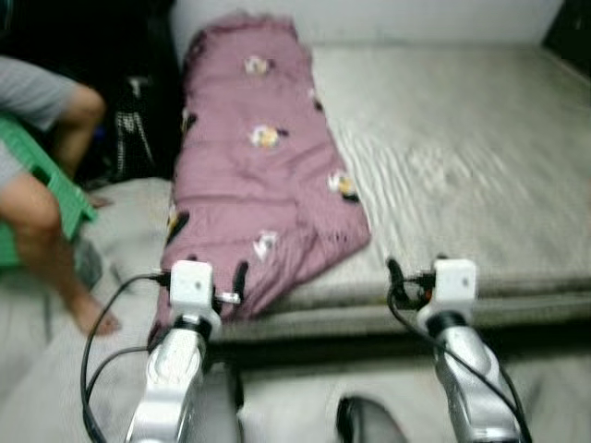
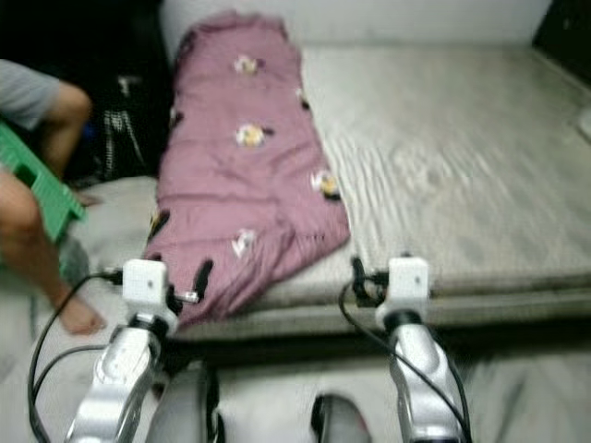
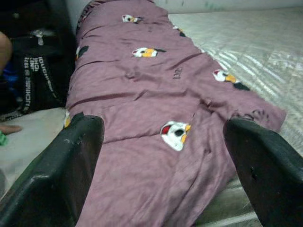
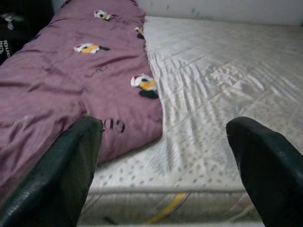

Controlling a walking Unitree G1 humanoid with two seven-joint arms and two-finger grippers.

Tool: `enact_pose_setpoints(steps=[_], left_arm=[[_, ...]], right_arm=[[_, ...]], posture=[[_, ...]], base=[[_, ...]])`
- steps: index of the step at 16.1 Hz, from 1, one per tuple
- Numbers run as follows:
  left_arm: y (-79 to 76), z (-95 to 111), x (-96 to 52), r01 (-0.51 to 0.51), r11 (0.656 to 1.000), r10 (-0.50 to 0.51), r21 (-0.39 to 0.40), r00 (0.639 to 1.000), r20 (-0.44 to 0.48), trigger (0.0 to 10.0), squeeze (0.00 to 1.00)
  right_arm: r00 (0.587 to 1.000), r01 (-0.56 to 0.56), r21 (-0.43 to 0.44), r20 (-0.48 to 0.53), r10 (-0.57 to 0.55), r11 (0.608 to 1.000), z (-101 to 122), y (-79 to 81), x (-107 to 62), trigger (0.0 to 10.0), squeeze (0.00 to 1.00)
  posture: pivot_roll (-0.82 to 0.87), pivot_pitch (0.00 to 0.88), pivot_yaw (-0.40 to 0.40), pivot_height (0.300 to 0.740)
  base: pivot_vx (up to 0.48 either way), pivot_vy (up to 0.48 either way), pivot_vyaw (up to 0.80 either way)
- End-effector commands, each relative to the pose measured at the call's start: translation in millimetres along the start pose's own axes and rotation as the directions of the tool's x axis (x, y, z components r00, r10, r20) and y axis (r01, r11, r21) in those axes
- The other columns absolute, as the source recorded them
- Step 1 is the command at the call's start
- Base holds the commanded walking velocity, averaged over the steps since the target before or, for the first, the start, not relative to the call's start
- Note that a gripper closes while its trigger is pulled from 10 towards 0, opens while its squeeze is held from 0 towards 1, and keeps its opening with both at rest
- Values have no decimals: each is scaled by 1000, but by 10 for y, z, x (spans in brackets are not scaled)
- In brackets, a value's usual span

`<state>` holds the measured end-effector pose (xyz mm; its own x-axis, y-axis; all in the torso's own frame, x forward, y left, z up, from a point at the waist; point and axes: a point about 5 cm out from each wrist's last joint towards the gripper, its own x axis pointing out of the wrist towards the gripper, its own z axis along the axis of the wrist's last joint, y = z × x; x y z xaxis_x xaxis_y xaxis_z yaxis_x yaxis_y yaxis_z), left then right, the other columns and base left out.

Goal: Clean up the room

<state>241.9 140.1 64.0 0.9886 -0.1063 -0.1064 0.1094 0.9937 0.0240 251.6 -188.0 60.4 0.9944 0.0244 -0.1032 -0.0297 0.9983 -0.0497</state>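
While your left hand (image 3: 161, 175) hovers with its fingers (image 3: 71, 161) spread wide, you see the near end of the mauve quilt (image 3: 156, 90) between them, not touched. In the head views that hand (image 1: 242, 275) sits just in front of the quilt's lower corner, where the fabric hangs over the edge of the bed. Your right hand (image 4: 163, 170) is also wide apart and holds nothing; its fingers (image 4: 71, 165) frame the bare mattress (image 4: 227, 85) and the quilt's right edge, and in the head view it (image 1: 391, 269) hangs at the mattress's front edge.

Beyond both hands, the quilt (image 1: 259, 166), printed with small cartoon figures, lies lengthwise along the left side of the bed, rumpled, reaching back to the wall. To your left, a person's bare legs (image 1: 51, 221) rest on the floor beside a green stool (image 1: 55, 185). A dark bag (image 3: 35, 75) with white lettering stands by the bed's left side.
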Motion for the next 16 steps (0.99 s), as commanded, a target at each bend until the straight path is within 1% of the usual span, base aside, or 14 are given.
enact_pose_setpoints(steps=[1,4,5,11,12,14,16], left_arm=[[13,24,8,-4,1000,4,11,1000,8,10000,0],[23,24,15,-16,1000,16,23,1000,12,10000,0],[23,25,19,-16,1000,16,23,1000,11,10000,0],[5,42,20,-5,1000,5,24,1000,12,10000,0],[8,40,18,-8,1000,8,26,1000,11,10000,0],[0,45,20,2,1000,-3,20,1000,12,10000,0],[-10,51,20,15,1000,-15,10,1000,16,10000,0]], right_arm=[[1000,6,-1,0,-6,1000,-2,-10,-7,10000,0],[1000,-2,0,1,2,1000,-4,1,-3,10000,0],[1000,-4,-2,4,4,1000,1,4,2,10000,0],[1000,-10,-7,10,10,1000,18,5,25,10000,0],[999,-29,-24,19,30,999,32,19,30,10000,0],[998,-60,-23,32,61,998,51,61,19,10000,0],[997,-64,-19,31,64,998,45,72,10,10000,0]], posture=[[-19,45,-4,606],[-17,45,-3,571],[-16,45,-3,567],[-15,56,-5,567],[-15,57,-4,567],[-17,59,-3,567],[-19,60,-4,567]], base=[[0,0,0],[0,0,0],[0,0,0],[0,0,0],[0,0,0],[0,0,709],[0,0,800]])
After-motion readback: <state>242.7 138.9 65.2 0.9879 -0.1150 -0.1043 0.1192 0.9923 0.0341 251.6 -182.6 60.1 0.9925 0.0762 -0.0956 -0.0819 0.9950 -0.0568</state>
